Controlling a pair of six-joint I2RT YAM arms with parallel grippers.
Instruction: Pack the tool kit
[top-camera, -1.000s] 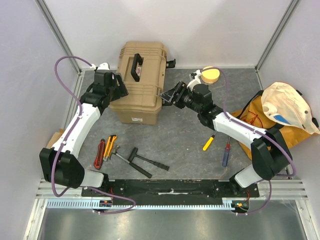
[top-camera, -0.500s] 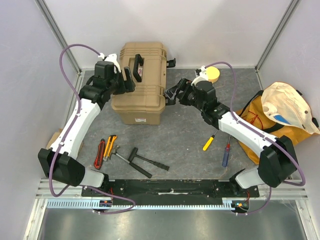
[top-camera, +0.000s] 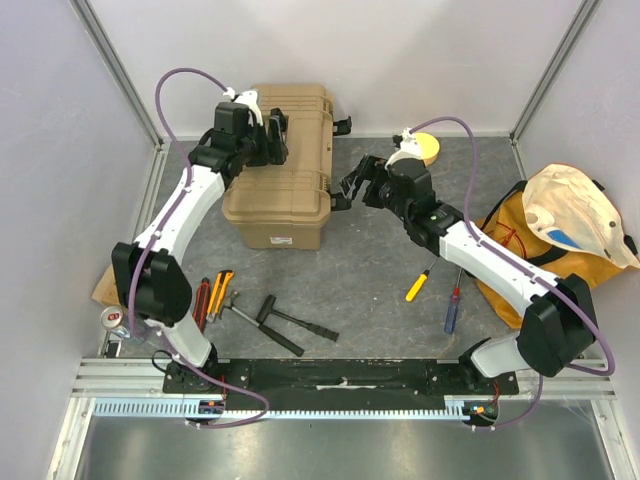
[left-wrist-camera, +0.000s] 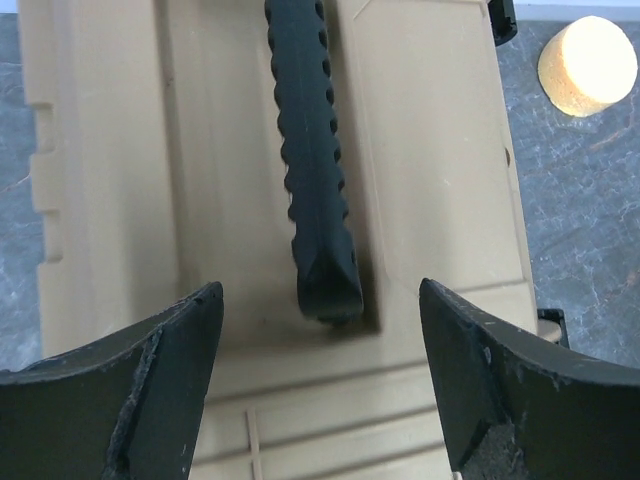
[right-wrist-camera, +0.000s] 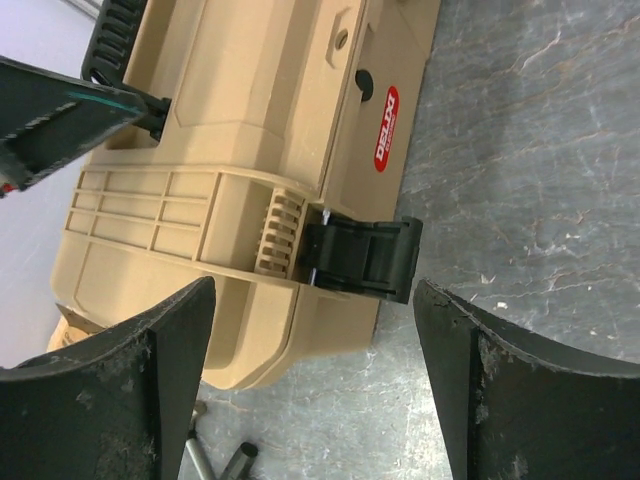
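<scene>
Hovering over the toolbox (top-camera: 285, 195) at the far middle, the left gripper (left-wrist-camera: 320, 290) spreads wide above the black handle (left-wrist-camera: 312, 150), the best hold on this rigid, likely heavy case; the right gripper (right-wrist-camera: 312, 285) gapes open beside the right-hand latch (right-wrist-camera: 362, 258).

The handle (left-wrist-camera: 312, 150) runs off the top edge of the left wrist view. From above, the left gripper (top-camera: 270, 140) hides part of it.
</scene>
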